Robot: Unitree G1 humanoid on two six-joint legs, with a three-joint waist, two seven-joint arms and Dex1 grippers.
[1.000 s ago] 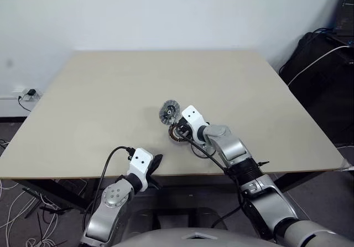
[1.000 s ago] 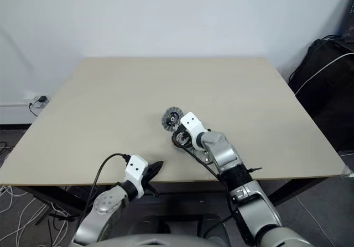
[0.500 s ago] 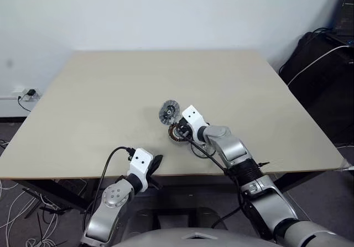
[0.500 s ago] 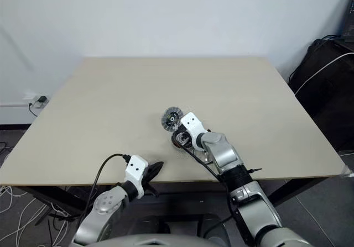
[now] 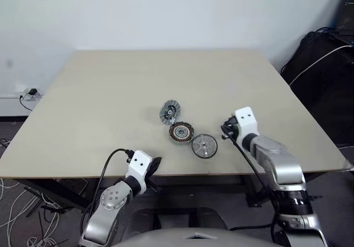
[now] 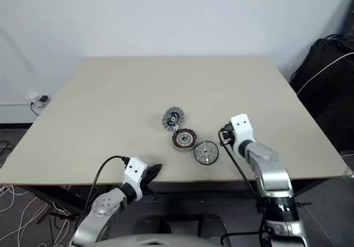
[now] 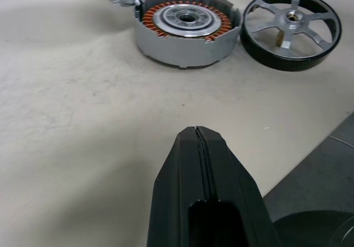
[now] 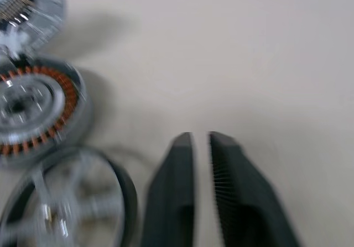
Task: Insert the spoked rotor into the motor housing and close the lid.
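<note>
Three parts lying close together mid-table (image 5: pixel 83 109): motor housing (image 5: pixel 181 132) open with copper windings showing, spoked rotor (image 5: pixel 204 146) flat just to its near right, lid (image 5: pixel 169 111) propped at its far left edge, tilted up. Judged to stand at the start of the insertion step, rotor not yet seated. Next move calls for grasping the rotor by its rim, lifting it and lowering it centred over the housing, then bringing the lid down.

Right gripper (image 5: pixel 225 130) now hanging clear, right of the rotor, fingers a narrow slit apart and holding nothing. Left gripper (image 5: pixel 154 164) parked at the near table edge, fingers pressed together, empty.

Against a second ago: right gripper gone from over the housing, swung away rightward; rotor uncovered; left gripper unmoved.
</note>
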